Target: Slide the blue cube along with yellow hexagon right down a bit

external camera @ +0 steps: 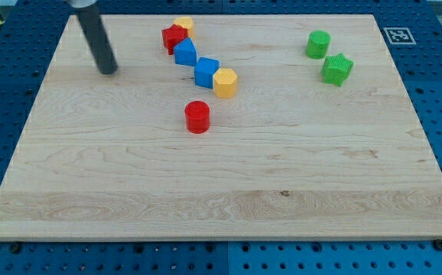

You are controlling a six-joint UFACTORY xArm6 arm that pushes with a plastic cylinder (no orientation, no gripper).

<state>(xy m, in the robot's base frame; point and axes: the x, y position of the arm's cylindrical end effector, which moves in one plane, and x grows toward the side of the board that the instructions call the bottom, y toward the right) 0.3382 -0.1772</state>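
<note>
The blue cube sits on the wooden board, touching the yellow hexagon on its right. A second blue block lies just up-left of the cube. My tip rests on the board well to the left of the blue cube, apart from every block. The dark rod rises from it toward the view's top left.
A red block and a yellow block cluster at the view's top, touching the second blue block. A red cylinder stands below the cube. A green cylinder and a green star-like block sit at the right.
</note>
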